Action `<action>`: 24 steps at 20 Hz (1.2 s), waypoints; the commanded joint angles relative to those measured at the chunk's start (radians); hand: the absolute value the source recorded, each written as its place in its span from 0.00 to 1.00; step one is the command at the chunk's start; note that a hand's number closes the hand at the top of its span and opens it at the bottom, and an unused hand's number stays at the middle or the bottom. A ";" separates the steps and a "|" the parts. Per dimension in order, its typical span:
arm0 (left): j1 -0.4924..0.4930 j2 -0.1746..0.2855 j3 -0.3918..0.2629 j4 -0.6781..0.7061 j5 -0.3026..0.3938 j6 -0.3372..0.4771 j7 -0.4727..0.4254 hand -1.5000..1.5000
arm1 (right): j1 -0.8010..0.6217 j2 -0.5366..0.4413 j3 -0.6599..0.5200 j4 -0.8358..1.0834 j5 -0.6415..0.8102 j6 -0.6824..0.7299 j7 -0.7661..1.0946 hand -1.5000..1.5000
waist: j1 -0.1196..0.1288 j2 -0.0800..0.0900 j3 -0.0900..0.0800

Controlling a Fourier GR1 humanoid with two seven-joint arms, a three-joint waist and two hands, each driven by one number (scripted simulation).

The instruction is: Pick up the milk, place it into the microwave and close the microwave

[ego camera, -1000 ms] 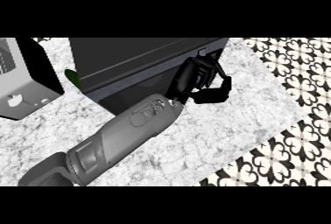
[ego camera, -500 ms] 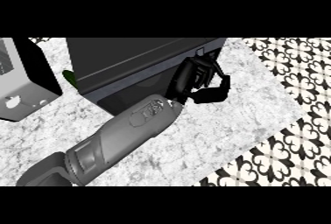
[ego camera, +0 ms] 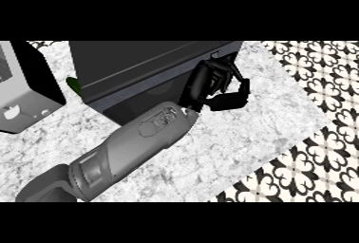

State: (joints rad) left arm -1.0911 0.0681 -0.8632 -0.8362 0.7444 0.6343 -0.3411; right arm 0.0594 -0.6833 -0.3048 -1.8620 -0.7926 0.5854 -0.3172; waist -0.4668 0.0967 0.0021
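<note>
Marble counter: dark microwave, grey appliance atop.

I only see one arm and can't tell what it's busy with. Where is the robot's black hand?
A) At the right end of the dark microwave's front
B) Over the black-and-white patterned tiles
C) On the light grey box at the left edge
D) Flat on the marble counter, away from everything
A: the left hand is up against the right end of the microwave front, well away from the light grey box and the patterned tiles.
</note>
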 commanded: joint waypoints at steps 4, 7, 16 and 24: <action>-0.021 -0.067 0.112 0.129 0.070 0.140 0.030 1.00 | 0.007 -0.014 -0.022 0.017 -0.037 -0.005 0.014 0.00 | 0.045 0.005 0.002; -0.004 -0.068 0.108 0.150 0.083 0.148 0.017 1.00 | 0.004 -0.031 -0.055 0.021 -0.050 -0.014 0.017 0.00 | 0.061 0.006 0.000; 0.009 -0.024 0.049 0.214 0.129 0.062 0.008 1.00 | 0.027 -0.055 -0.133 0.021 -0.084 -0.036 0.021 0.00 | 0.121 0.005 -0.001; 0.012 0.006 0.024 0.229 0.170 0.018 -0.026 0.00 | 0.062 -0.056 -0.165 0.001 -0.118 -0.047 0.034 0.00 | 0.162 0.006 -0.004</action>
State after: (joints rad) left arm -1.1590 -0.0016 -0.9153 -0.7818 0.8872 0.5801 -0.3618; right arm 0.1052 -0.7365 -0.4493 -1.8524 -0.8957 0.5408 -0.2865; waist -0.3400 0.0938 0.0040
